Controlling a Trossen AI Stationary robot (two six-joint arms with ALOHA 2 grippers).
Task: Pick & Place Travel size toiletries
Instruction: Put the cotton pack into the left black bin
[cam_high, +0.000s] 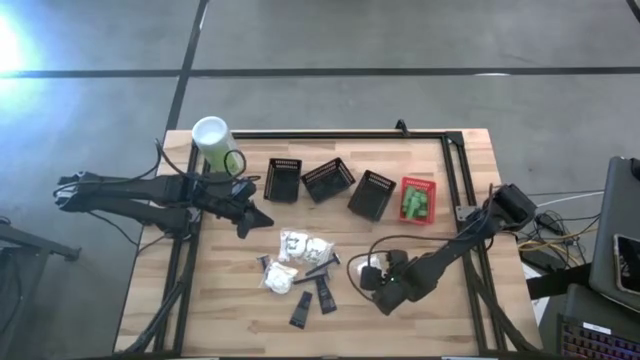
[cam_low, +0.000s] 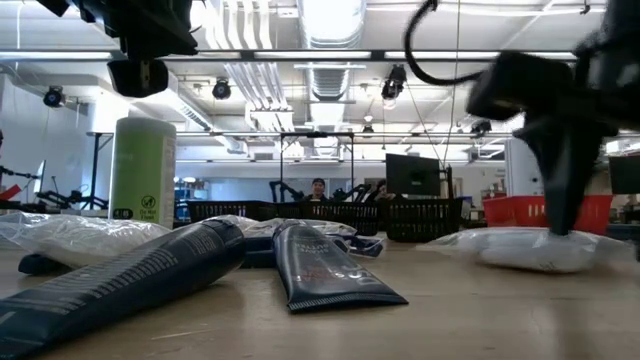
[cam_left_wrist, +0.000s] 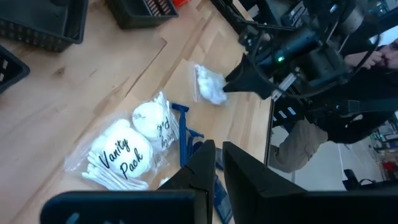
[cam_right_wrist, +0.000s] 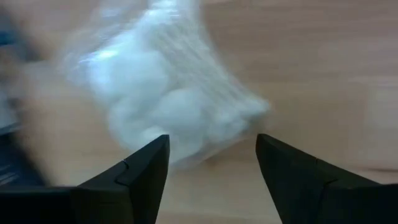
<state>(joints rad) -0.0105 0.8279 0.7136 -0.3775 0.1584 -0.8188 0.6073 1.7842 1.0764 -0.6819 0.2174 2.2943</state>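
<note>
Crinkly clear packet (cam_right_wrist: 168, 106) of soft white puffs, lumpy and rounded, lying flat on the wooden table (cam_high: 440, 310), apart from the heap of packets and slim dark tubes (cam_high: 322, 292); long axis hard to judge. Right gripper (cam_high: 370, 278) down over it, jaws spread, straddling the packet, contact unclear, nothing pinched. Left gripper (cam_high: 262, 219) hovering above the heap near the black slotted baskets (cam_high: 283, 180), jaws pressed together, empty.

Pale wooden table (cam_high: 430, 300), smooth; clear crinkly plastic packets (cam_high: 305, 247); matt dark tubes (cam_low: 325, 267)
</note>
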